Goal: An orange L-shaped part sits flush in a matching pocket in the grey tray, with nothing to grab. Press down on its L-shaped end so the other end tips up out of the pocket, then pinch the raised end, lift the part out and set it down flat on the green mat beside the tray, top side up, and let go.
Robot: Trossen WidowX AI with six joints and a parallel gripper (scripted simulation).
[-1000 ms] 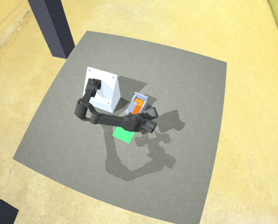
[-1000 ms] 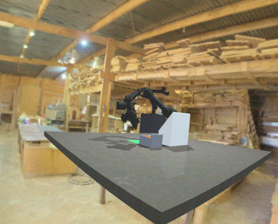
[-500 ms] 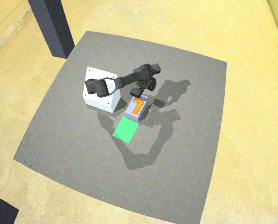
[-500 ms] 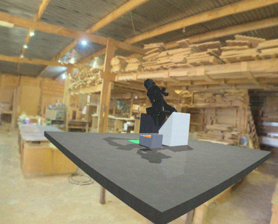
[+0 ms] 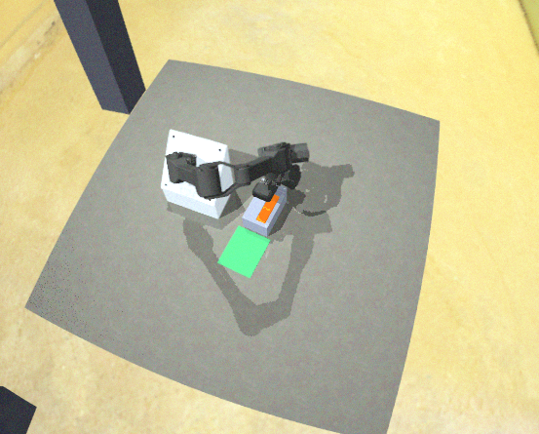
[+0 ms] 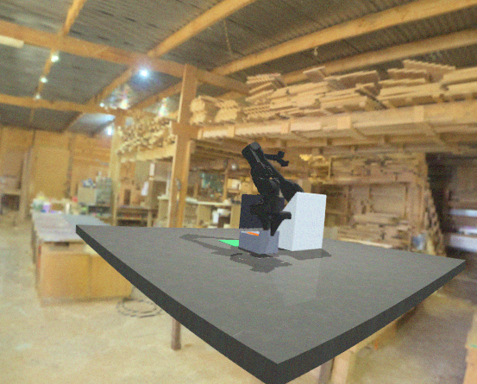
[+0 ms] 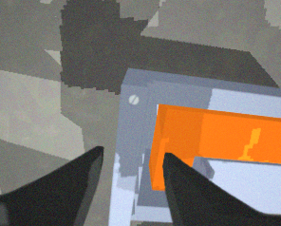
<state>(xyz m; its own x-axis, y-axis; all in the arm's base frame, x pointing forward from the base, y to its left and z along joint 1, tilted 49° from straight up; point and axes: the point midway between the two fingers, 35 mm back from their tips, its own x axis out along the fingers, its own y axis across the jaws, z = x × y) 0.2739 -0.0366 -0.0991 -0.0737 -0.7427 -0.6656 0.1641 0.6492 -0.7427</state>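
Note:
The orange L-shaped part point(image 5: 268, 208) point(image 6: 253, 233) point(image 7: 214, 135) lies in the pocket of the grey tray point(image 5: 266, 226) point(image 6: 258, 243) point(image 7: 135, 125). I cannot tell whether it is flush or tipped. My gripper point(image 5: 266, 193) point(image 6: 272, 227) point(image 7: 134, 156) points down low over the tray's end nearest the arm. Its fingers stand partly apart with nothing between them. In the wrist view one finger is over the part's end and the other is over the table beside the tray. The green mat point(image 5: 243, 253) point(image 6: 229, 242) lies flat on the table against the tray's other end.
The arm's white base block point(image 5: 186, 146) point(image 6: 306, 223) stands close beside the tray. A dark pillar point(image 5: 96, 38) rises past the table's far left corner. The grey table point(image 5: 345, 287) point(image 6: 284, 301) ends in edges all round.

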